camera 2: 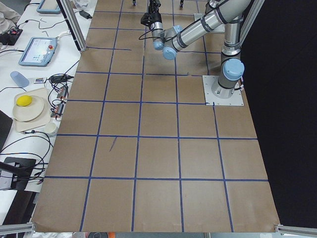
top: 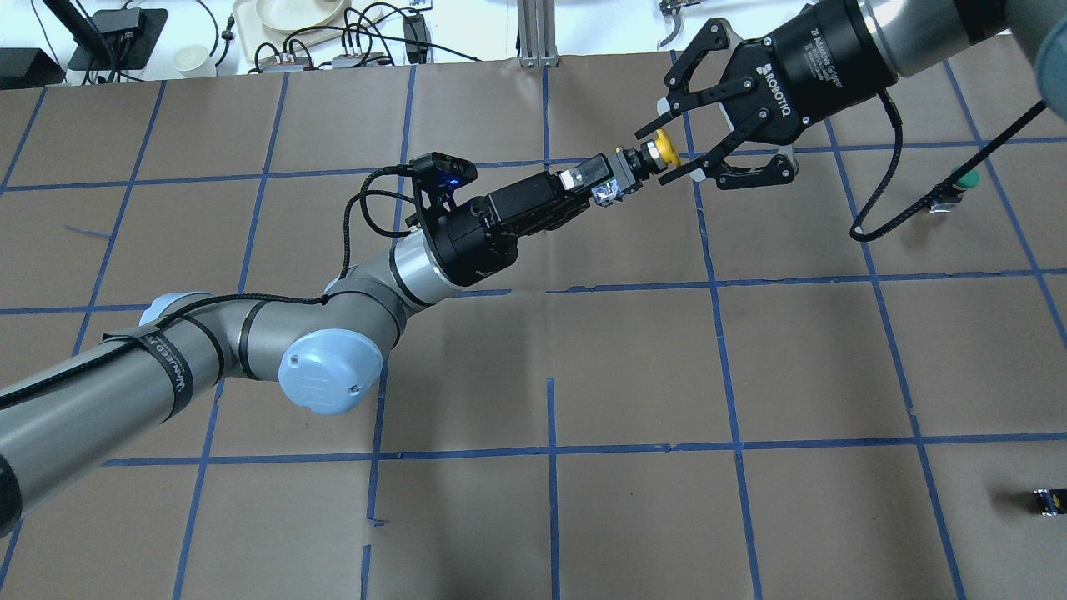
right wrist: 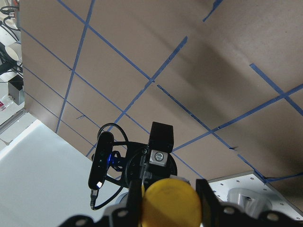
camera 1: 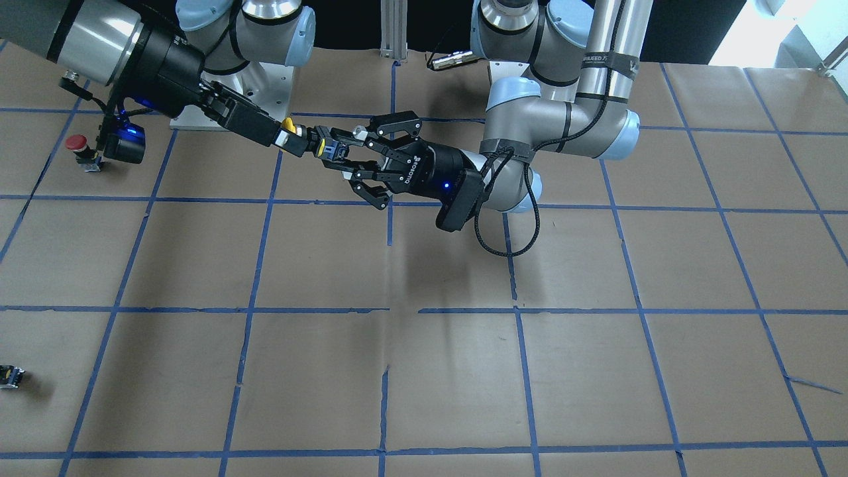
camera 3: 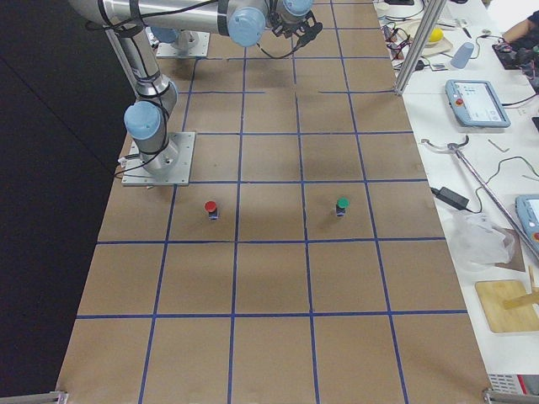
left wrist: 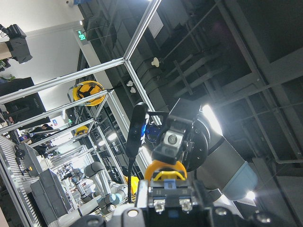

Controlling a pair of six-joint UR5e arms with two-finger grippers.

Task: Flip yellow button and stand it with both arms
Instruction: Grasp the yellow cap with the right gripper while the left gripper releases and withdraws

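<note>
Nearest in the overhead view, the left arm [top: 250, 342] stretches from the near left toward the far middle of the table [top: 834, 375]. The left claw [top: 593, 184] is pinched on the metal base end of the yellow button [top: 663, 149]. The button hangs in the air above the table, lying roughly level, with its cap pointing right and away. Just right of it, the right claw [top: 658, 155] is half spread with one finger on each side of the yellow cap. Its wrist view shows both fingers flush against the cap, gripping that end. The right arm [top: 917, 33] slants in high from the far right. Farther right a green-capped button [top: 964, 180] stands on the table. A red-capped button stands at the near right edge.
</note>
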